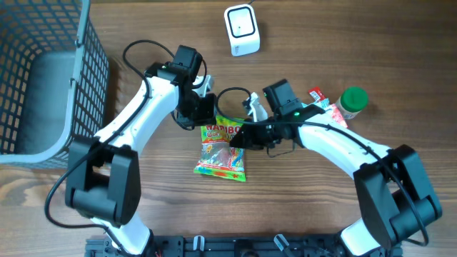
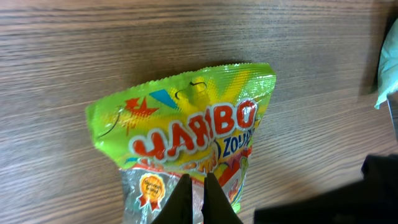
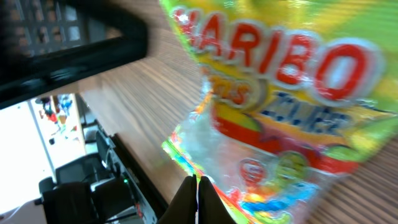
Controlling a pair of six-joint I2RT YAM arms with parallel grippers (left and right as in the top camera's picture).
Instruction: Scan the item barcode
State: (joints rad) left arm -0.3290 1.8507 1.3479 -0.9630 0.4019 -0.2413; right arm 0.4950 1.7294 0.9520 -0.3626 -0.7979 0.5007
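A yellow-green Haribo candy bag point(image 1: 221, 153) lies face up on the wooden table, below the middle. No barcode shows on this side. The white barcode scanner point(image 1: 241, 30) stands at the far edge, well apart from the bag. My left gripper point(image 1: 207, 114) is shut just over the bag's upper part; in the left wrist view its fingertips point(image 2: 196, 180) sit above the bag's point(image 2: 186, 124) clear window with nothing between them. At the bag's right side my right gripper point(image 1: 239, 137) is shut. In the right wrist view its tips point(image 3: 198, 182) show in front of the green edge of the bag point(image 3: 280, 93).
A grey wire basket point(image 1: 43, 78) fills the far left of the table. A green-lidded jar point(image 1: 352, 100) and a red packet point(image 1: 318, 95) lie to the right, behind my right arm. Both grippers are close together above the bag.
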